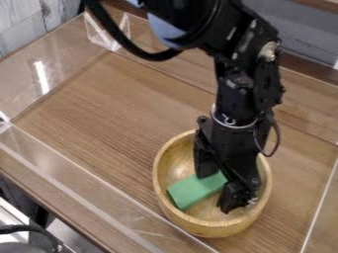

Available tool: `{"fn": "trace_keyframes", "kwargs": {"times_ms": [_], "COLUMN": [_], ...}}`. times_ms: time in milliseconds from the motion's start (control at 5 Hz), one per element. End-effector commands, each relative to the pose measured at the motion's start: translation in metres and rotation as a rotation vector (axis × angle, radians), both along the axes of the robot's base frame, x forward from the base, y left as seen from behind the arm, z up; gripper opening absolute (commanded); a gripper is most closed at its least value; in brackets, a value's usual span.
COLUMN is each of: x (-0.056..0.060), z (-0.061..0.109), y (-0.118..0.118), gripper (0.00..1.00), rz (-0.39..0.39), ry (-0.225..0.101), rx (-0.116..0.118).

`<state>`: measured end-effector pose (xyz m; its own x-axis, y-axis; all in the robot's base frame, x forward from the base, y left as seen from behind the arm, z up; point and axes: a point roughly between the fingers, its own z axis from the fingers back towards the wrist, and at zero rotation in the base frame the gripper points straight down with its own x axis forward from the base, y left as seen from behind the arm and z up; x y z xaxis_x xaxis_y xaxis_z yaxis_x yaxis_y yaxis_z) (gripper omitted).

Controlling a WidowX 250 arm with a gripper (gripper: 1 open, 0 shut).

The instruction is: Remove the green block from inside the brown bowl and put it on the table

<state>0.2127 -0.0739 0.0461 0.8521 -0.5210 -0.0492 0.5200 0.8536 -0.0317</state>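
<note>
My pincer (224, 190) points straight down into the brown bowl (185, 217), jaws spread wide and grasping nothing. The green block (196, 190) lies inside the bowl, on its left-hand half, with its right end reaching in between my fingers; whether either finger touches it I cannot tell, since my own hand hides that end. One finger (242, 196) stands low at the right side of the bowl's hollow, the other sits higher and further back over the block.

The bowl's thick rim rings me closely on the right and front. The bowl rests near the front right of the table (106, 109), close to the clear acrylic wall (79, 203) along the front edge. Bare wood stretches left and back.

The block's long axis runs from lower left up to the right, with its left end toward the front rim
</note>
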Motion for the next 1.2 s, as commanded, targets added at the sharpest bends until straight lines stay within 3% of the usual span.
{"fn": "trace_keyframes", "kwargs": {"times_ms": [0,600,800,1000], "x": [0.006,0.006,0.005,0.004], "z": [0.003,-0.011,-0.016,-0.016], "y": [0.001,0.004,0.005,0.005], "gripper": [1.0,1.0,0.0,0.0], "rz": [0.011,0.024,0.029,0.039], "ry": [-0.042,-0.041,-0.039,-0.032], "rx": [-0.02,-0.033,-0.038,-0.045]}}
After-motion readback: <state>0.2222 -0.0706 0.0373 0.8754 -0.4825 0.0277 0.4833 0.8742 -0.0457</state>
